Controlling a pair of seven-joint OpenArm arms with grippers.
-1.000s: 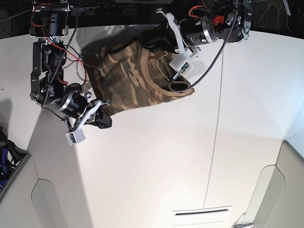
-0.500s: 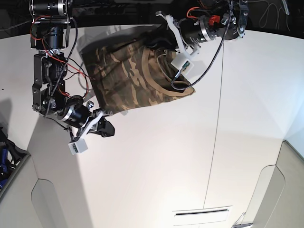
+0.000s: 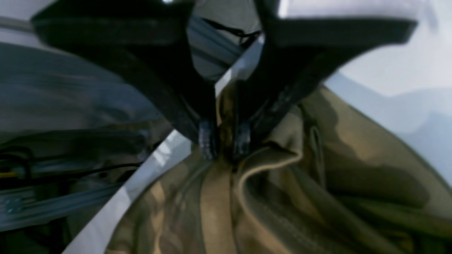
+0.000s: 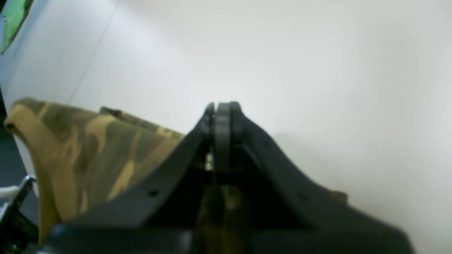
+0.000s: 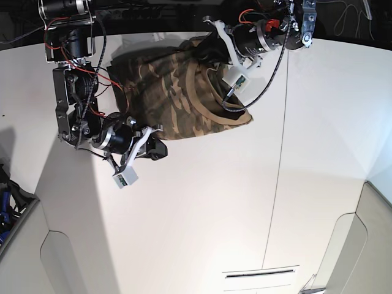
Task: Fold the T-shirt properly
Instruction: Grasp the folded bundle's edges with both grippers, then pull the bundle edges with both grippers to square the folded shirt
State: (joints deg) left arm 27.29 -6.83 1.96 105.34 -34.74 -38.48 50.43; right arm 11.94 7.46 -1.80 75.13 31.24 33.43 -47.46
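Near the desk's (image 5: 202,214) middle, the right pincer (image 5: 156,149) has slid sideways along the shirt's lower edge, jaws pressed shut, apparently empty. Beyond it, the camouflage T-shirt (image 5: 177,101) lies bunched at the far edge, collar toward the base view's right, long axis roughly side to side. The left pincer (image 3: 224,141) clamps narrowly on the cloth near its collar, lifting it, so folding has barely begun.

The work surface was a white table (image 5: 202,202), matte and evenly lit. A thin dark seam (image 5: 278,165) ran lengthwise across the top in the base view. A narrow slot (image 5: 260,274) was cut near the lower edge of that view. The lower corners were notched, with grey floor (image 5: 376,245) visible beyond. Behind the far edge the room was dark (image 5: 153,6). Soft shadows (image 5: 73,196) lay on the left part of the top.
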